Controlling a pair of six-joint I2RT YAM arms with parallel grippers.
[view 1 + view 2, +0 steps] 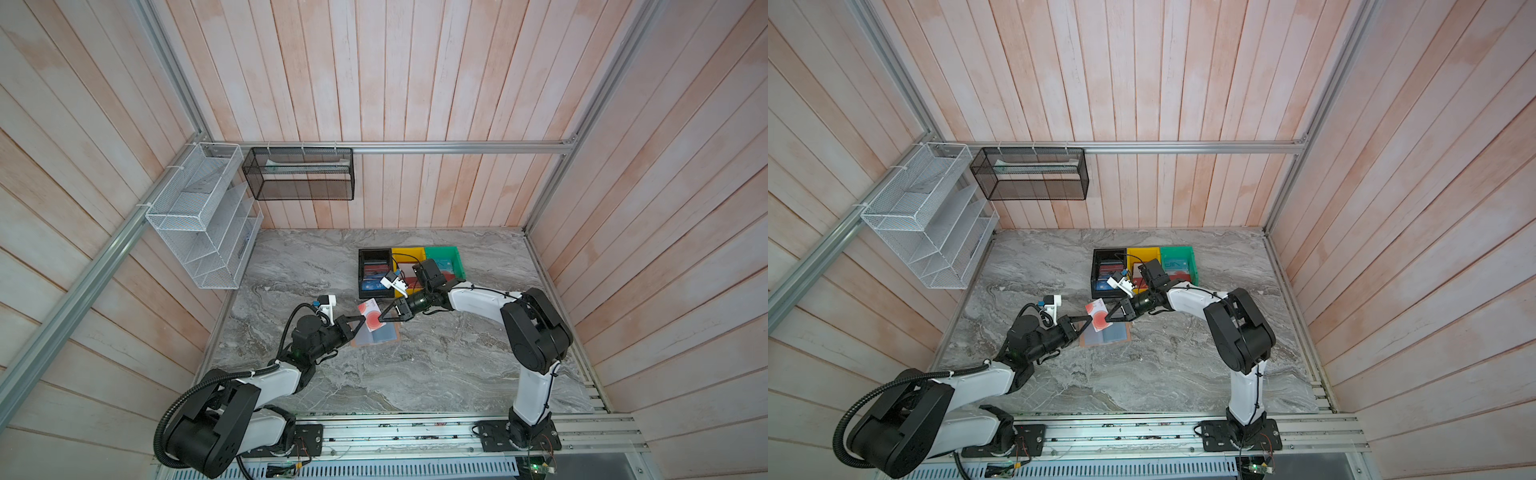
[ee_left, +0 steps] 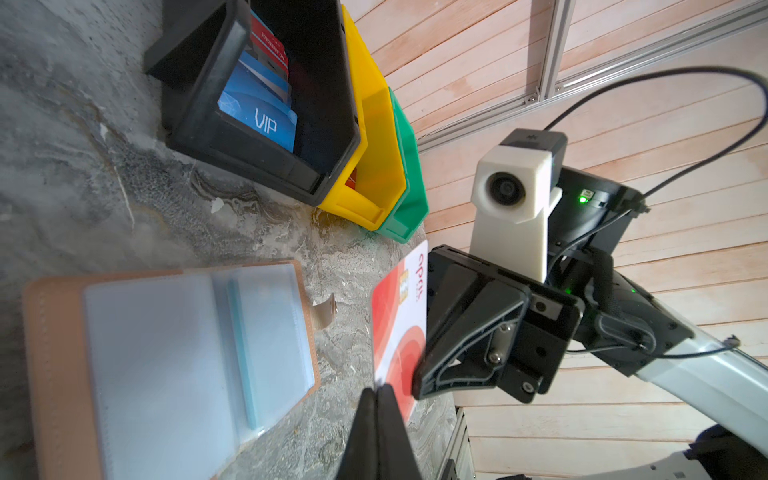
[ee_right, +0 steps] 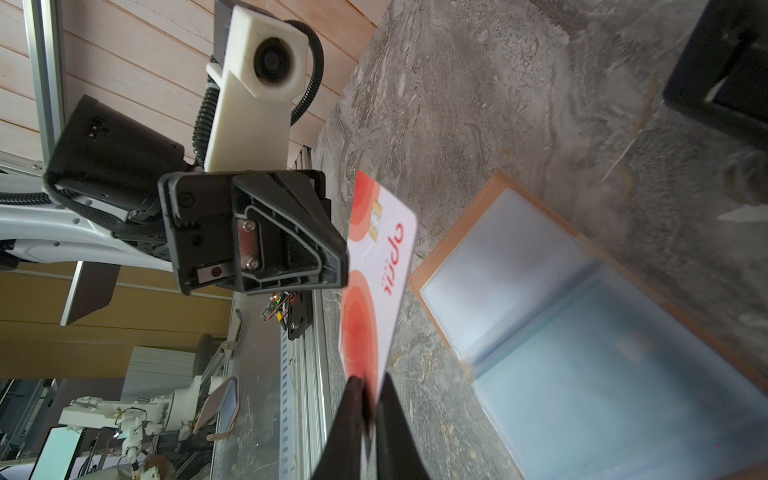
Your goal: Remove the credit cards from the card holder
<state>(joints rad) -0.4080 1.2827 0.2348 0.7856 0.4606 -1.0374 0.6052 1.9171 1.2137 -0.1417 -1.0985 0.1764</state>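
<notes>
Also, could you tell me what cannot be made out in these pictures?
- Yellow bin contents: largely covered by the right arm in both top views, walled off in the left wrist view.
- Card holder sleeves: frosted in the left wrist view, blurred in the right wrist view; remaining cards unclear.

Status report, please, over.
Left gripper, right gripper both shut on white plastic card with red circle. Tan leather card holder open on table. Nothing obstructing.

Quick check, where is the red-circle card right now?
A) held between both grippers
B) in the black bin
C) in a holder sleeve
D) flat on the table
A: the red-circle card is pinched by the left gripper and right gripper above the open card holder.
</notes>
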